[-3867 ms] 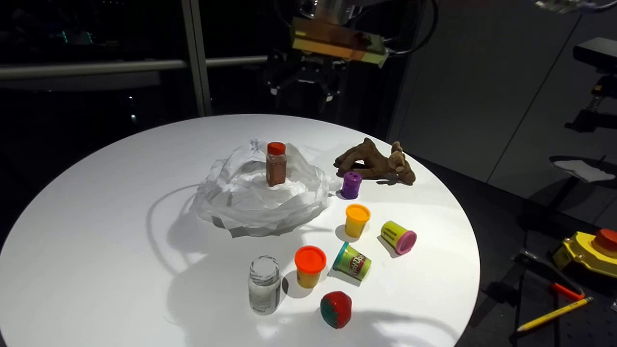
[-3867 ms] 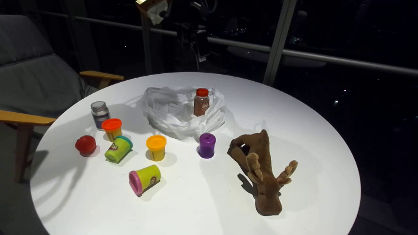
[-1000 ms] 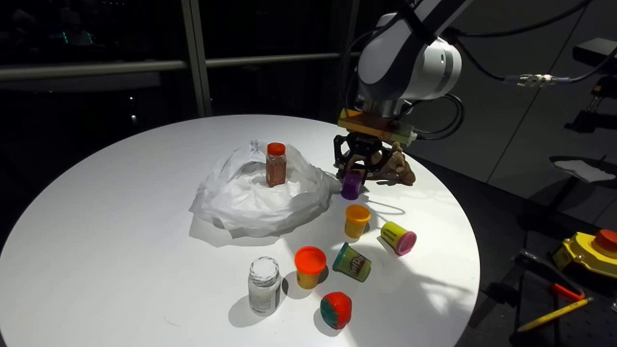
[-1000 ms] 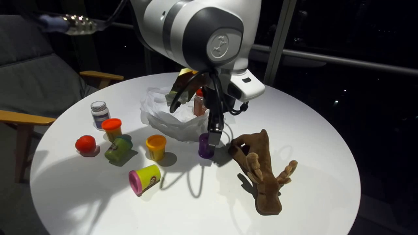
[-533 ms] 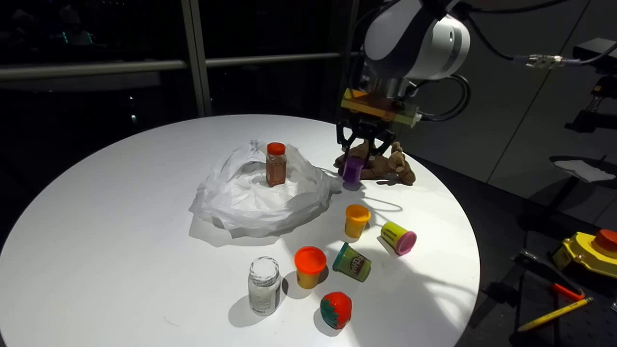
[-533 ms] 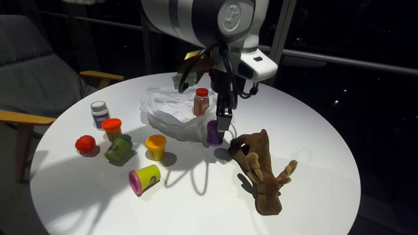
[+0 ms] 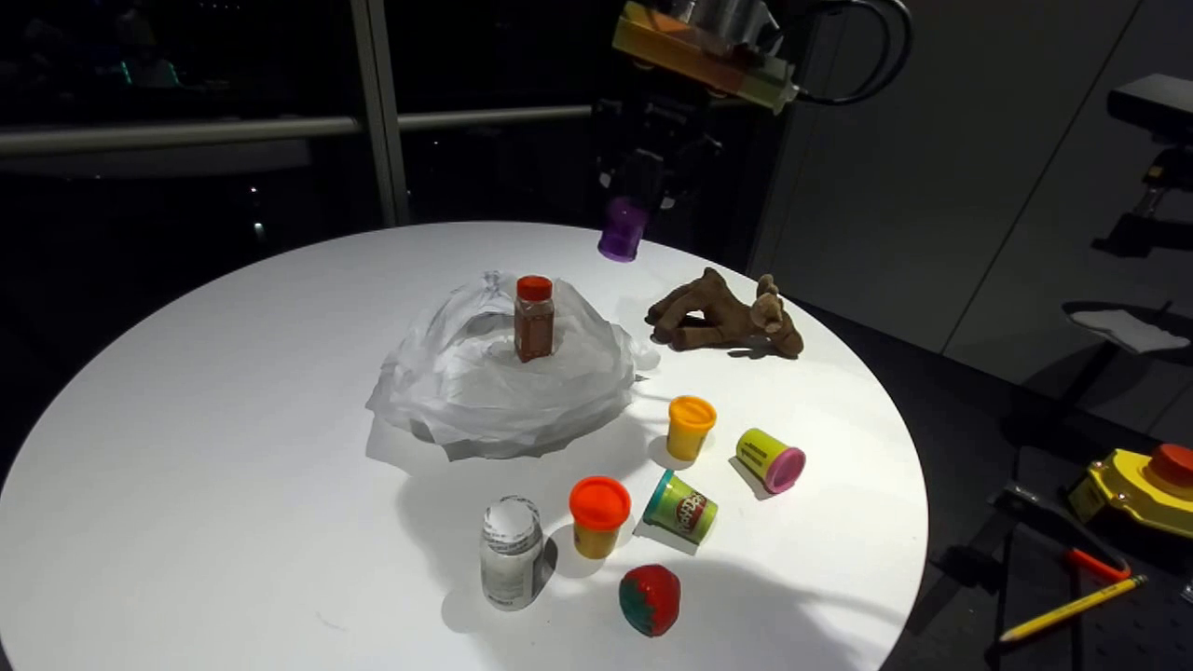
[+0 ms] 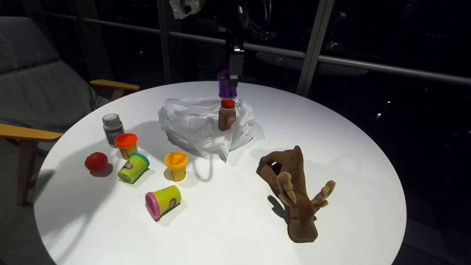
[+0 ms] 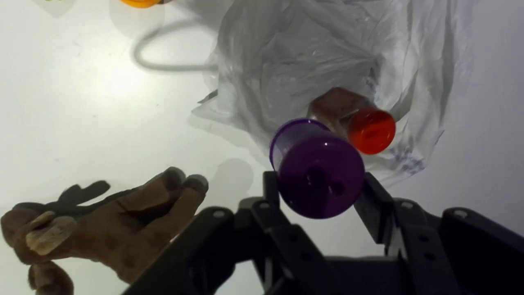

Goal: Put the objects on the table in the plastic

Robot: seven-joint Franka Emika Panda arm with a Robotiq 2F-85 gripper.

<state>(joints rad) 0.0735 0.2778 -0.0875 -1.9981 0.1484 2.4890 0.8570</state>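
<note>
- The purple cup (image 7: 623, 230) hangs above the white table (image 7: 214, 447), tilted, translucent, dark holes in its top.
- The gripper (image 9: 321, 184) is clamped on the purple cup.
- In an exterior view the plastic bag (image 7: 503, 424), wrinkled and open, lies below, mostly to the left.
- The red-capped jar (image 8: 226, 119) stands in it, its lettering unclear.
- Near right, a green tub (image 7: 683, 508) on its side reads "Play-Doh" on a red label.
</note>
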